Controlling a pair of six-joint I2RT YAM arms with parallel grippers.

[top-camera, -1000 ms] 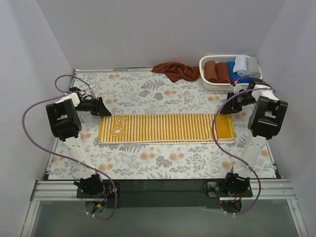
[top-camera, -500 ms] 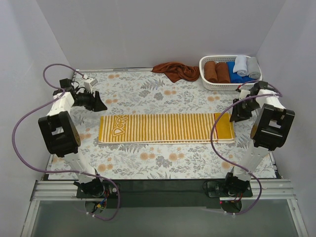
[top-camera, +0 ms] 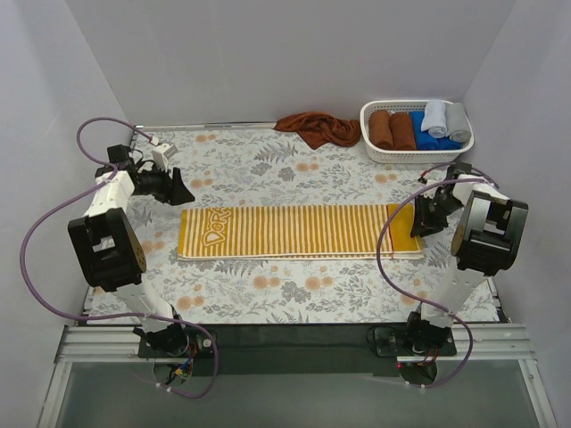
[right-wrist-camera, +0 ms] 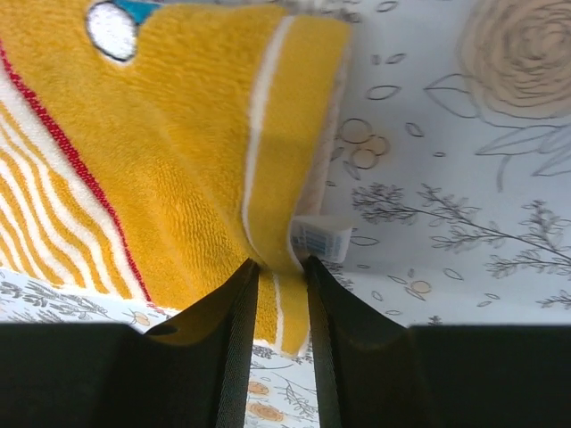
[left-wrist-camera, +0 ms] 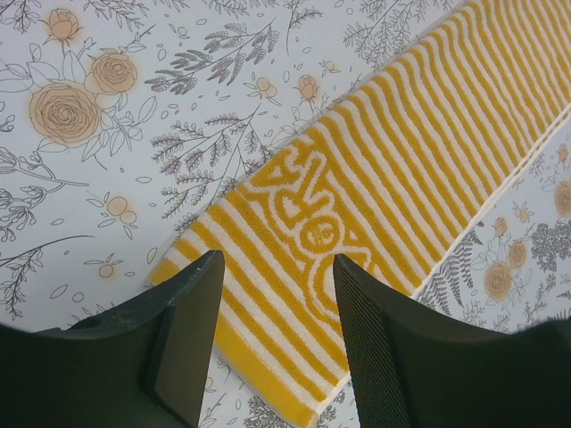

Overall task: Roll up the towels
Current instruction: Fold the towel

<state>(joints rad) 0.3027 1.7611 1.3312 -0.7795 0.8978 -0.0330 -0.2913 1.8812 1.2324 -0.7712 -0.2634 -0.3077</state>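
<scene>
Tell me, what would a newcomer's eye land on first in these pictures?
The long mustard-yellow cloth towel with white stripes lies flat across the middle of the flower-printed table, with the left hand over its left end and the right hand at its right end. At the far edge lies a crumpled rust-brown cloth towel, beside a white plastic basket of rolled towels.

A robot lab cell: plain white panels [top-camera: 268,53] box in the floral-covered desk [top-camera: 268,294] on 3 sides, with 2 cabled arms bolted to an aluminium rail [top-camera: 294,337] at 6 o'clock.
</scene>
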